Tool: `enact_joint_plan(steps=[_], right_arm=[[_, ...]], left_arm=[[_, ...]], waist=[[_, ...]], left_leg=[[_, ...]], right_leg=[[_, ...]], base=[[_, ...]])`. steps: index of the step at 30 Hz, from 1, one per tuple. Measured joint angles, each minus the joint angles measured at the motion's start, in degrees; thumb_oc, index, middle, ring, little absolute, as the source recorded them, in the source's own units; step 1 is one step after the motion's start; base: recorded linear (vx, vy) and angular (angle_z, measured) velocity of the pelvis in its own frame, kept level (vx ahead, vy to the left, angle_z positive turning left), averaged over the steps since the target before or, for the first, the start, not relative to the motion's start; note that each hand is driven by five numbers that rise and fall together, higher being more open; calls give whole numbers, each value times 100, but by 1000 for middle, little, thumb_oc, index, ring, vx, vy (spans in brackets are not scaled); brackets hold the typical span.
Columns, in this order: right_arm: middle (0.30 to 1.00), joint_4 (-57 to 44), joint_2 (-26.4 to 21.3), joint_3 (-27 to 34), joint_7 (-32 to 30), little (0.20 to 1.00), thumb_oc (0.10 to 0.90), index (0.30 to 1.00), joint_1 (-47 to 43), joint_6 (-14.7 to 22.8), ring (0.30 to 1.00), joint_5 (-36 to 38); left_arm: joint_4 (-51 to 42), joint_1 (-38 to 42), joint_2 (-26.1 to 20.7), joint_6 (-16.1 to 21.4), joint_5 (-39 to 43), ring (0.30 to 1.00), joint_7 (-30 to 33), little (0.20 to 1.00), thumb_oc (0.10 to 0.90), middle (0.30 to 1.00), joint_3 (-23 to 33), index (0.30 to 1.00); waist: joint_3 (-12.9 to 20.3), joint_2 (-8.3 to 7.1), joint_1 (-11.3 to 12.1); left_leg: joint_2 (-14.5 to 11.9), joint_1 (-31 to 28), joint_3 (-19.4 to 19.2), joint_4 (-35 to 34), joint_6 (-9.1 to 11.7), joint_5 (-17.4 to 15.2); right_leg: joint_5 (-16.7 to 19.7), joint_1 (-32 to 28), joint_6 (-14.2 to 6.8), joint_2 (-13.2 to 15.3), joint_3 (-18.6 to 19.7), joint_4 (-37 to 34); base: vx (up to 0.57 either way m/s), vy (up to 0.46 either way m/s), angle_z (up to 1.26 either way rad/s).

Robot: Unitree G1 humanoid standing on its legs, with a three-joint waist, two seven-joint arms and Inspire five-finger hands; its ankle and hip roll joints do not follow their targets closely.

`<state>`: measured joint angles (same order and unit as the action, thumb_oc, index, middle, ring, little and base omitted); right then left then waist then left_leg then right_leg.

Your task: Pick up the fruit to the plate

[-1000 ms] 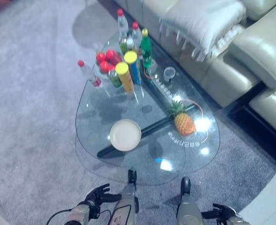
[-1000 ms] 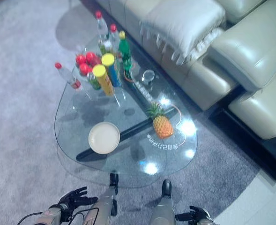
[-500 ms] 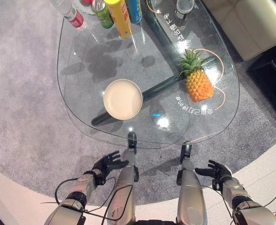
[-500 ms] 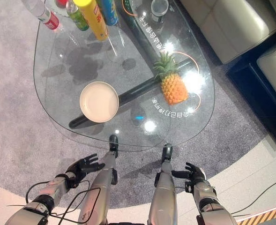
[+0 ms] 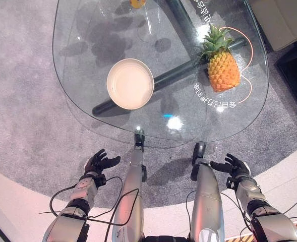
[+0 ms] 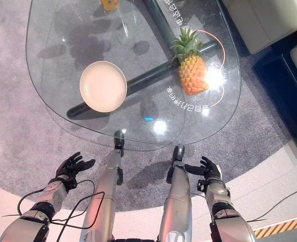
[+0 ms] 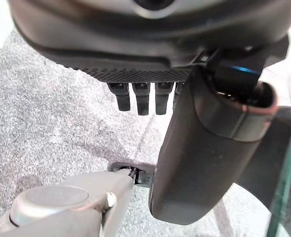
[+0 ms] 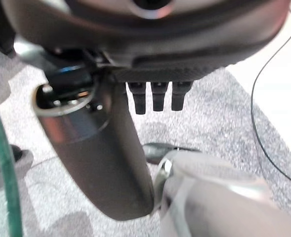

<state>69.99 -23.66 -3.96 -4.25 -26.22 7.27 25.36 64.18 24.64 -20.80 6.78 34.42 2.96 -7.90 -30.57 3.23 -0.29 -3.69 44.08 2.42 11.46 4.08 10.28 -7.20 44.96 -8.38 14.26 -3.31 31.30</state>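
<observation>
A pineapple (image 5: 221,64) with a green crown lies on the right side of the glass table (image 5: 87,108). An empty cream plate (image 5: 130,83) sits left of it, nearer the table's front edge. My left hand (image 5: 99,163) hangs low over the carpet at the lower left, fingers relaxed and holding nothing; its fingers (image 7: 143,97) look straight in the left wrist view. My right hand (image 5: 233,166) hangs at the lower right, also open and empty, with fingers (image 8: 157,97) straight in the right wrist view. Both hands are well short of the table.
The bottom of a yellow can (image 5: 137,3) shows at the top edge of the view. A dark bar (image 5: 178,74) runs under the glass. A beige sofa (image 5: 284,17) stands at the upper right. Grey carpet (image 5: 22,116) surrounds the table, with pale floor (image 5: 17,201) behind.
The camera has tilted down, so the table has shifted up in view and the bottles and cans have slid out of sight. Both hands stay low and open.
</observation>
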Motion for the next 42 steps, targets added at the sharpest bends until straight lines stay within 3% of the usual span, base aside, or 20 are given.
enact_joint_plan(steps=[11, 28, 42], right_arm=[[900, -12, 5, -63, -7, 900, 800, 900, -263, 114, 900, 9], [900, -19, 45, -66, -264, 900, 800, 900, -298, 346, 900, 117], [900, -725, -627, 520, -2075, 900, 800, 900, -625, 1019, 900, 705]], left_arm=[[-20, 73, -37, 65, 0, 900, 256, 900, 800, 900, -4, 900], [-21, 124, -49, 132, -31, 900, 258, 900, 800, 900, -38, 900], [-120, 122, -203, 135, -31, 900, 258, 900, 800, 900, -78, 900]], waist=[[-9, -82, 4], [-14, -95, 21], [-18, -114, 23]], left_leg=[[-42, 516, 73, 465, 60, -89], [-89, 704, 126, 605, 73, -102], [-169, 698, 184, 644, 75, -103]], right_leg=[[-54, 459, 84, -65, 56, 363], [-50, 614, 133, -93, 48, 475], [-9, 529, 193, -184, -98, 396]], base=[[0, 0, 0], [0, 0, 0], [-5, -34, -1]])
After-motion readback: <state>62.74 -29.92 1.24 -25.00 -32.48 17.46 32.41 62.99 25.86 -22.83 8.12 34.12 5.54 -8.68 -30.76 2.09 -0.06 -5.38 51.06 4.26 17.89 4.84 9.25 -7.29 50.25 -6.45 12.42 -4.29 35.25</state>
